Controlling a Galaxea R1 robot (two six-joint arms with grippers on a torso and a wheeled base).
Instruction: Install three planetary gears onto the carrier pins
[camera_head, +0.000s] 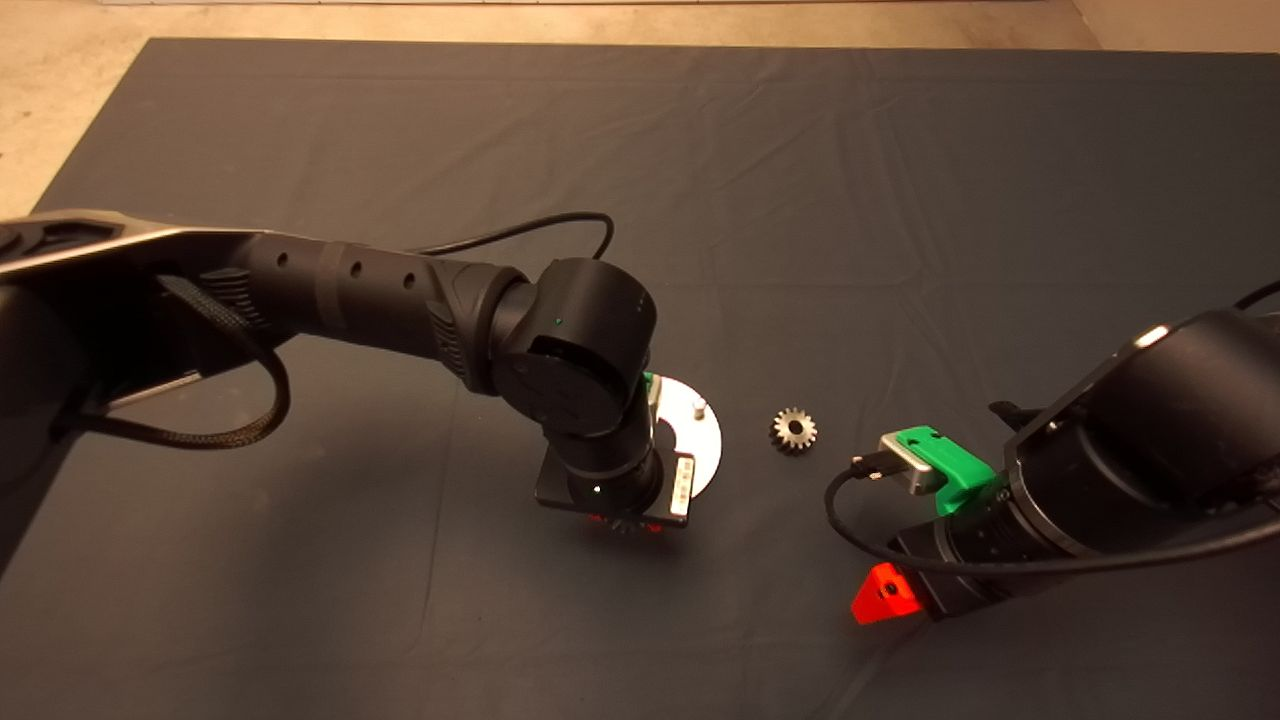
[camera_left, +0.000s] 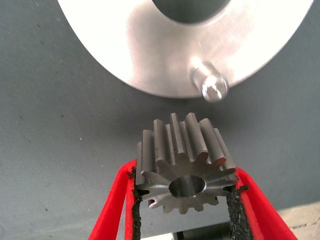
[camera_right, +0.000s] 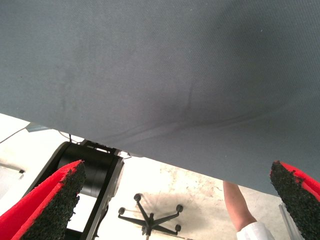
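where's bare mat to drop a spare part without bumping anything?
Free: the whole far stretch of mat beyond both arms, and the near strip between the two grippers. Crowded: the middle, where the left gripper holds a gear beside the disc, with a loose gear next to it. The right gripper waits open at right.

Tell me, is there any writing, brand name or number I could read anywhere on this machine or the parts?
No text here can be read.
White label on the left arm's wrist: it has dark marks, too small to read.
Gear held in the left gripper, loose gear on the mat, disc and pin: no markings visible.
Right gripper: no lettering visible.
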